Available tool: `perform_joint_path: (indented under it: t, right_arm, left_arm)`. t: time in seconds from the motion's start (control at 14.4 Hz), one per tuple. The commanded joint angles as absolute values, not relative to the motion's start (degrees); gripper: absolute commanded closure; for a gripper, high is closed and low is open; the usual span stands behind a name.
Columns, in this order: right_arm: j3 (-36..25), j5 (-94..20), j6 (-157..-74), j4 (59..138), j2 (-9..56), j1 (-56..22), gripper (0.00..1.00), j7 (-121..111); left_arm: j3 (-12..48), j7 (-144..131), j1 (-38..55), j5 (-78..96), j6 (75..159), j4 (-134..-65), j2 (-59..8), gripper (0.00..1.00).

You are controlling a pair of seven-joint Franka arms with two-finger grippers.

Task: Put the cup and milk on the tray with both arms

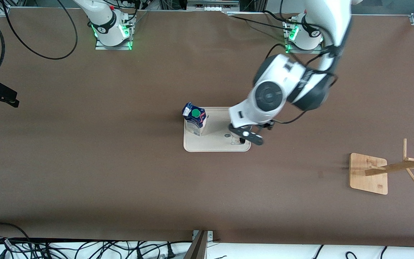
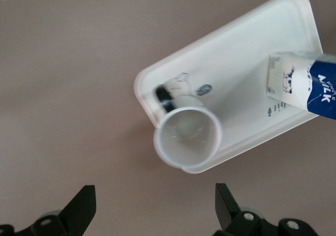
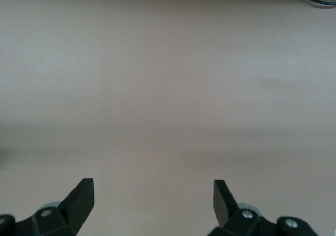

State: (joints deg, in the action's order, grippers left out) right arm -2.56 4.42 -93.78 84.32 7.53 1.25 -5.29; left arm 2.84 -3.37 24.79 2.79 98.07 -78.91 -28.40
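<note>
Both task items stand on the cream tray (image 1: 216, 145). The milk carton (image 1: 194, 122) is upright at the tray corner toward the right arm's end of the counter (image 1: 84, 162). The white cup (image 2: 187, 136) stands upright, mouth up, in the corner toward the left arm's end, back from the tray edge nearer the front camera. Its black handle (image 2: 164, 96) points inward over the tray floor, close to the bunny print.

My left pincer (image 2: 155, 207) hangs directly over the cup. Its jaws are spread wide and grip nothing, with clear air between each fingertip (image 2: 84, 199) and the rim. In the front view the arm's wrist hides most of the cup.

The relation that counts: the cup lies straight below the pincer, and its axis is vertical, in line with the pincer's approach. I judge a straight lift should clear the rim, while any sideways drift risks clipping it.

The right pincer (image 3: 153, 204) waits, also spread and empty, over bare counter well apart from the tray.

I judge the placing done, with only withdrawal left.
</note>
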Motion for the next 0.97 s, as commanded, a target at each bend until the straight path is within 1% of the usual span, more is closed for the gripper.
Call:
perform_joint_path:
  t: [0.0, 0.21, 0.35, 0.49, 0.69, 0.9]
  right_arm:
    - [-2.55, 4.40, -92.91, 85.78, 6.06, 0.62, 0.00, -5.80]
    - [-2.46, 2.38, -92.11, 85.78, 6.06, 0.53, 0.00, -1.16]
    - [-2.46, 1.59, -90.10, 85.78, 6.06, 0.53, 0.00, -0.10]
    - [-2.72, -0.52, -89.74, 85.78, 6.15, 0.61, 0.00, 3.15]
    - [-2.64, -0.35, -89.74, 85.78, 6.15, 0.61, 0.00, 2.64]
    - [-2.64, -0.18, -89.74, 85.78, 6.07, 0.61, 0.00, -0.16]
  left_arm:
    - [3.43, -3.43, 16.91, 2.37, 95.37, -82.78, -19.28, 0.00]
    - [3.43, -3.08, 7.50, 2.29, 95.01, -87.35, -10.49, 0.00]
    - [3.43, -2.47, 3.01, 1.93, 94.31, -91.91, -4.60, 0.00]
    - [3.34, -2.55, 0.71, 1.50, 94.04, -95.70, -0.37, 0.00]
    - [3.34, -2.99, -0.70, -1.13, 94.74, -97.29, 0.79, 0.00]
    - [3.34, -3.34, -0.62, -2.46, 94.49, -97.03, 0.53, 0.00]
